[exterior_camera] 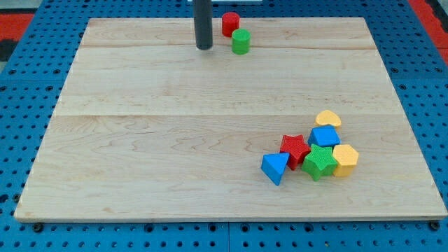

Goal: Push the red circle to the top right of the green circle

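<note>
While our rod stands near the far edge of the tabletop (140, 175), we note its tip (204, 47) resting to the view's left of the green circle (241, 42), near it but apart. We carry no hand at all, only this straight dark rod, so nothing is gripped or held; the tip touches no block that we can see.

The red circle (230, 24) sits just above and slightly to the view's left of the green circle. The two look to be touching or nearly so; the angle is too shallow for us to say which.

Step in hand, as we judge it: the red circle is close to its mate but on the wrong side, top left instead of top right. We read this as lining up before the push.

Next move, our estimate: the red circle must travel toward the view's right, staying above the green circle. For that the tip should come to the red circle's left flank, above the green circle's level, then slide rightward. Risk: a push aimed too low would catch the green circle and drag the landmark along. The tabletop's top edge is close beyond the red circle, leaving little room.

Well away from the green circle, toward the view's lower right, lies a cluster: yellow heart (328, 117), blue block (325, 136), red star (295, 147), green star (320, 162), yellow hexagon (345, 159), blue triangle (275, 166). None concerns this task.
</note>
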{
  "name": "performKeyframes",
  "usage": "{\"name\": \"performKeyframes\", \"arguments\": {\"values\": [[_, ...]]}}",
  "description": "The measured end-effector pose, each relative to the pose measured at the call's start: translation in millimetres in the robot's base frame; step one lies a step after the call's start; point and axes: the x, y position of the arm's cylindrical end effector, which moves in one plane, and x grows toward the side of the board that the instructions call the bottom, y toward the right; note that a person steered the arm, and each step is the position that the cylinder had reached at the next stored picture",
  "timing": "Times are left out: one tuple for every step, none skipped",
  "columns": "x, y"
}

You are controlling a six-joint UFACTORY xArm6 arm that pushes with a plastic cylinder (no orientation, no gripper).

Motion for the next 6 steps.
{"name": "performKeyframes", "arguments": {"values": [[-50.2, -24.2], [-52.2, -3.9], [-51.2, 48.8], [-44.9, 115.0], [-51.8, 137.9], [-39.3, 175.6]]}}
